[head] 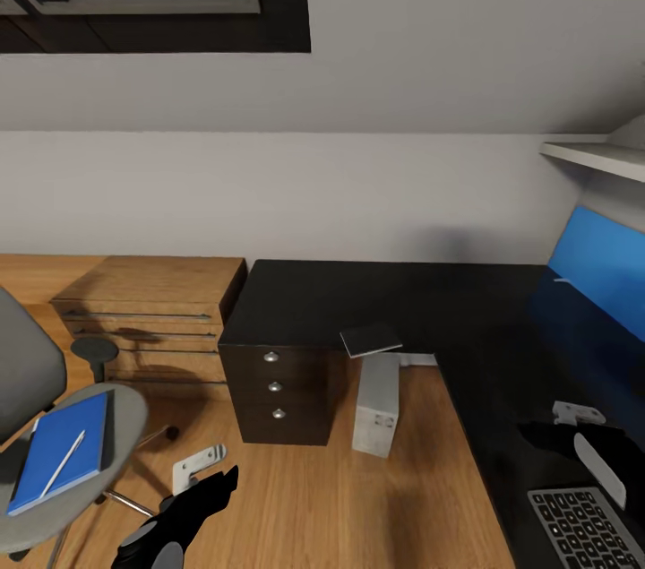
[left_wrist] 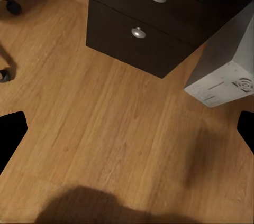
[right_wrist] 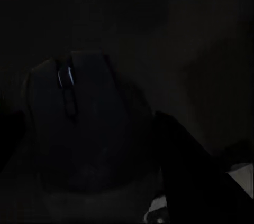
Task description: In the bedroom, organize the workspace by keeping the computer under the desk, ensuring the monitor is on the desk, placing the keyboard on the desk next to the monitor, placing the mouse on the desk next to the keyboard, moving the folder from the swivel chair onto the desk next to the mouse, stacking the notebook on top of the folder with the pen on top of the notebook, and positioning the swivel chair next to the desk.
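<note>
The black mouse point(right_wrist: 79, 129) lies close up between my right gripper's fingers, one finger point(right_wrist: 185, 176) against its side. My right gripper point(head: 545, 436) is shut on it low over the black desk point(head: 376, 296), just beyond the keyboard point(head: 587, 529). The swivel chair point(head: 116, 426) at the left carries the blue folder point(head: 63, 452) with the white pen point(head: 64, 461) on top. The grey computer point(head: 376, 408) point(left_wrist: 225, 71) stands on the floor under the desk's inner corner. A thin dark rectangle point(head: 370, 340), the notebook by its look, overhangs that corner. My left gripper point(head: 215, 484) point(left_wrist: 127, 129) hangs open over the wooden floor.
A light wooden dresser point(head: 152, 309) stands against the wall left of the desk's dark drawers point(head: 278, 390) point(left_wrist: 143, 23). A blue panel point(head: 596, 269) stands along the desk's right side under a white shelf point(head: 591, 157). Bare floor point(head: 313, 497) lies between chair and desk.
</note>
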